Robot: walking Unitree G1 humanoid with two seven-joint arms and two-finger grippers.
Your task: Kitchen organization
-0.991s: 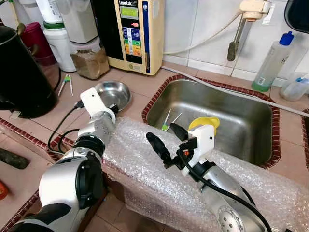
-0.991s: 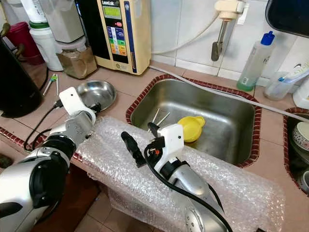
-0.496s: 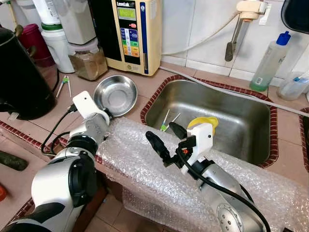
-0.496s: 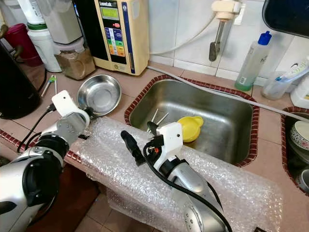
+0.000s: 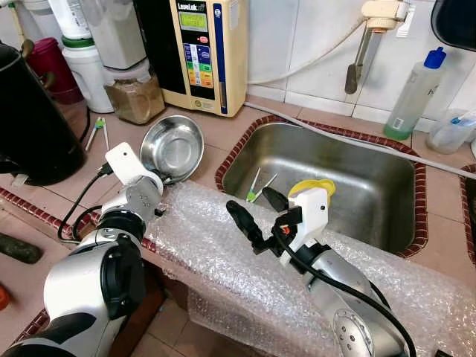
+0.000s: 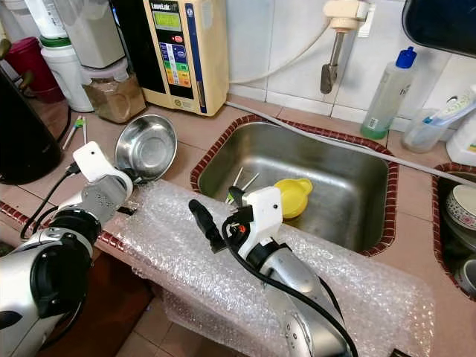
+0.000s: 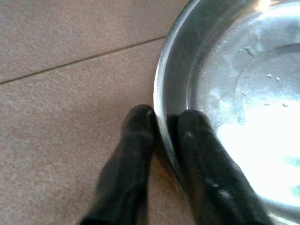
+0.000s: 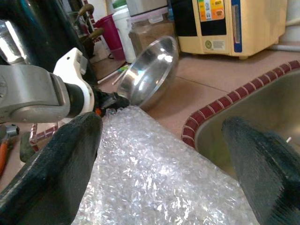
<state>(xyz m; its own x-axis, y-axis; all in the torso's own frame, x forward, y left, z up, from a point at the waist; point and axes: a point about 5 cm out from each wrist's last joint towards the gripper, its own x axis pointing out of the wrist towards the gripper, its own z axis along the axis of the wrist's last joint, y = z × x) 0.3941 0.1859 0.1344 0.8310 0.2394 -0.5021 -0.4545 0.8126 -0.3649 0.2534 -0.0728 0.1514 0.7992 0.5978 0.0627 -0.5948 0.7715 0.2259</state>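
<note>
Clearly the steel bowl is the thing being handled: it stands tipped up on its near rim on the tiled surface, just left of the sink and in front of the cream water machine, its hollow facing the robot. The left gripper is clenched on that near rim, one finger outside the wall and one inside, as the left wrist view shows plainly. The hold is thin, on the edge only, so the bowl could swing or slip out if it is moved fast.

To do this step well, I judge the left arm should lift slowly, keep the pinch firm, and keep the bowl from knocking the glass jar behind it or the black kettle farther left. If the bowl is bound for the sink, it needs to clear the red-tiled rim and come down apart from the yellow lid and the utensils lying in the basin.

The right gripper hovers over the bubble wrap along the front edge, released, its fingers spread wide and holding nothing.
</note>
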